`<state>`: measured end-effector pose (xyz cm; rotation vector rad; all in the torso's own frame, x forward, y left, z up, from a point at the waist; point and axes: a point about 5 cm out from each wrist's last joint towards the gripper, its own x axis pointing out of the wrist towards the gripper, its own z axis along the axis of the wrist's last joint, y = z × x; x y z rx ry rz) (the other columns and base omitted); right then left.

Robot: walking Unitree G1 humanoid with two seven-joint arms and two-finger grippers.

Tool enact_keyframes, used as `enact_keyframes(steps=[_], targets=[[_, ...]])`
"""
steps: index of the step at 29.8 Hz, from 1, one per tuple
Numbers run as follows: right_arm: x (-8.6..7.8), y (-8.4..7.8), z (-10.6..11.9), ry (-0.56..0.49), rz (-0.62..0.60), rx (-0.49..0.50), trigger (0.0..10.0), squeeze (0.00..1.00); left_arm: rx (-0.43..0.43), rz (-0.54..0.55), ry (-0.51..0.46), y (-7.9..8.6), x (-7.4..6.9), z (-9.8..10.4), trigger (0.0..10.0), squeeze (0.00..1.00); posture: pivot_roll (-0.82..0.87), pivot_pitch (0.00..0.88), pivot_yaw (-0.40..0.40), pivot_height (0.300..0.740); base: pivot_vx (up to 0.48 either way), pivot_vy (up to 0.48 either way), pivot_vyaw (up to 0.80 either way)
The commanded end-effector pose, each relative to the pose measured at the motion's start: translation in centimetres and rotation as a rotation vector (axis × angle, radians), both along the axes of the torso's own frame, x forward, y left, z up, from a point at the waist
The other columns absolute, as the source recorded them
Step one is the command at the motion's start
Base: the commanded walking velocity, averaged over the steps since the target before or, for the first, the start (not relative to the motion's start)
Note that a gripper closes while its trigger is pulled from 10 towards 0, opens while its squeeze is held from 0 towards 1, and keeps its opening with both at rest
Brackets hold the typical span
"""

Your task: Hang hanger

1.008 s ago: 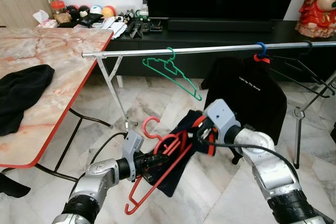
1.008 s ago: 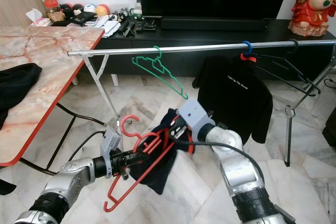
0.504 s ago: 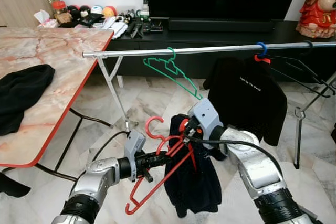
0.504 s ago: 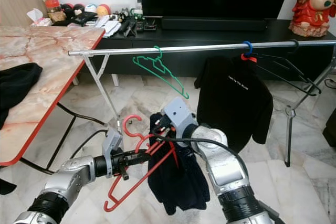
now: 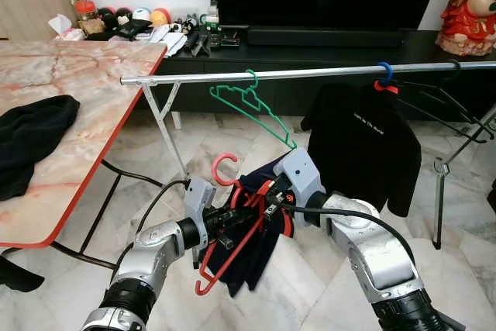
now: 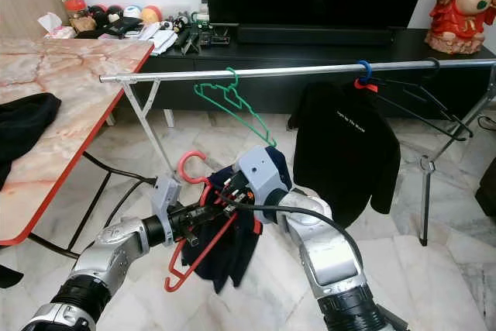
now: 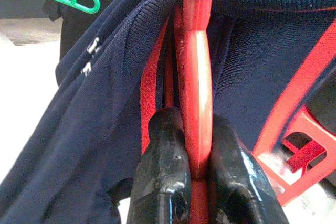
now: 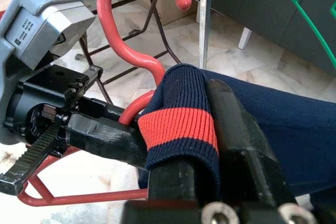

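A red plastic hanger [image 5: 222,162] is below the metal rail [image 5: 325,73], hook upward. My left gripper [image 5: 232,226] is shut on its red bar [image 7: 195,77]. A navy garment [image 5: 256,261] with a red stripe is draped over the hanger. My right gripper [image 5: 271,199] is shut on its striped cuff [image 8: 178,124], right against the hanger's neck and touching the left gripper's fingers [image 8: 105,140]. An empty green hanger [image 5: 252,106] hangs on the rail above them.
A black T-shirt [image 5: 364,141] hangs on the rail at the right, beside thin black hangers [image 5: 446,106]. A marble table with a red edge [image 5: 116,129] stands at the left, a black cloth [image 5: 31,137] on it. The TV stand [image 5: 310,44] is behind the rail.
My left gripper has risen a little toward the rail with the hanger. The navy garment, which hung long half a second ago, now hangs a little shorter.
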<state>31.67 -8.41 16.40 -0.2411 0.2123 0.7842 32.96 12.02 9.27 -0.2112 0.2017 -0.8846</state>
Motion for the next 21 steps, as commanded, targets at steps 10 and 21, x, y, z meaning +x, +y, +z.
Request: enact_keyframes(steps=[10, 21], targets=[[0.4, 0.6, 1.8, -0.060, -0.051, 0.030, 10.0, 0.89, -0.037, 0.011, -0.023, 0.0, 0.3, 0.6, 10.0, 0.00, -0.06, 0.054, 0.006, 0.740, 0.000, 0.000, 0.00], [0.8, 0.8, 2.0, -0.106, -0.164, -0.006, 10.0, 0.89, -0.052, -0.006, -0.013, -0.4, 0.2, 0.5, 10.0, 0.00, -0.07, 0.056, 0.002, 0.740, 0.000, 0.000, 0.00]])
